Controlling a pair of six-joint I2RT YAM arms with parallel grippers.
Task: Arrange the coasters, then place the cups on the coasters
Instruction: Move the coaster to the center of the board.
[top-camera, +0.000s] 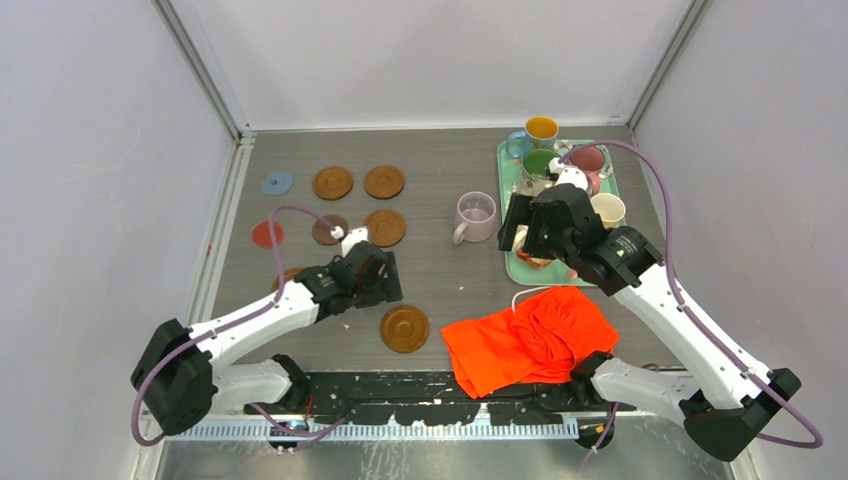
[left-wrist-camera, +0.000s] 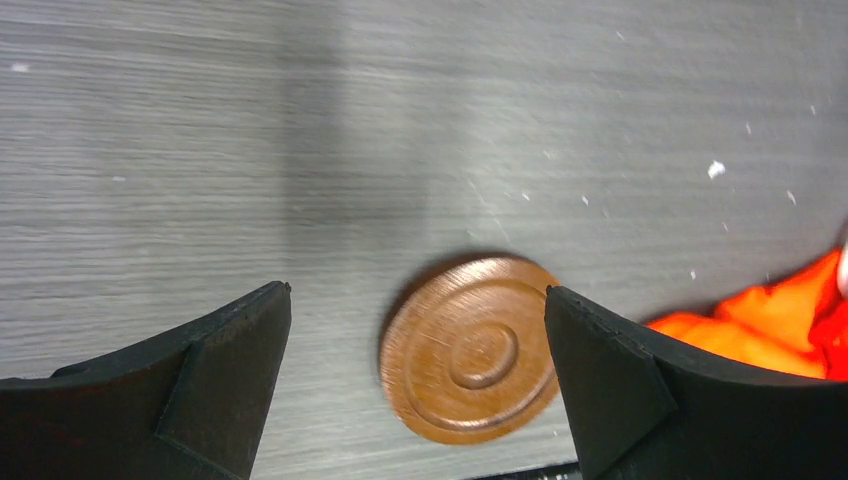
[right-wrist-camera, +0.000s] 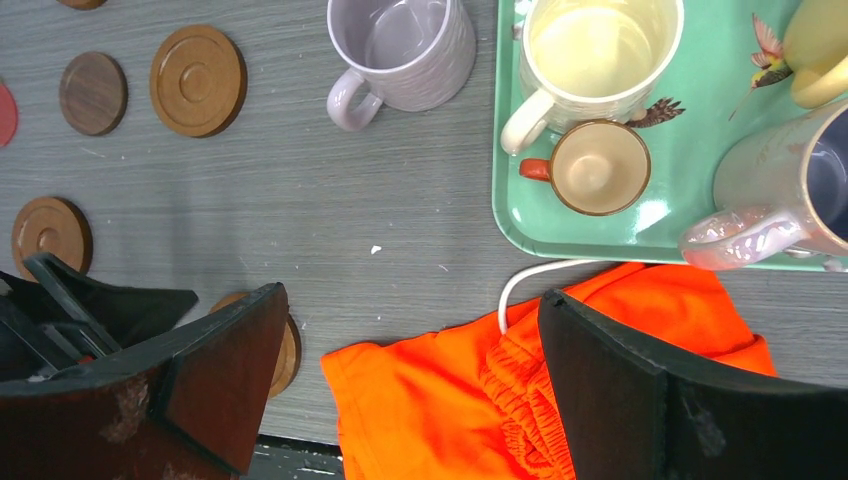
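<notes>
Several brown coasters lie at the left, among them (top-camera: 333, 182), (top-camera: 384, 227) and one nearer the front (top-camera: 404, 328), beside a blue coaster (top-camera: 277, 183) and a red one (top-camera: 267, 234). My left gripper (top-camera: 385, 280) hangs open just behind and to the left of that front coaster (left-wrist-camera: 470, 350), which shows between its fingers, close to the right one. A lilac cup (top-camera: 475, 216) stands on the table. Several cups stand on the teal tray (top-camera: 503, 160): a cream one (right-wrist-camera: 590, 50) and a tiny copper one (right-wrist-camera: 598, 167) among them. My right gripper (right-wrist-camera: 412, 293) is open and empty by the tray's near left corner.
A crumpled orange cloth (top-camera: 530, 338) with a white cord lies at the front right, just below the tray. One brown coaster (top-camera: 287, 275) is partly hidden under the left arm. White walls enclose the table on three sides.
</notes>
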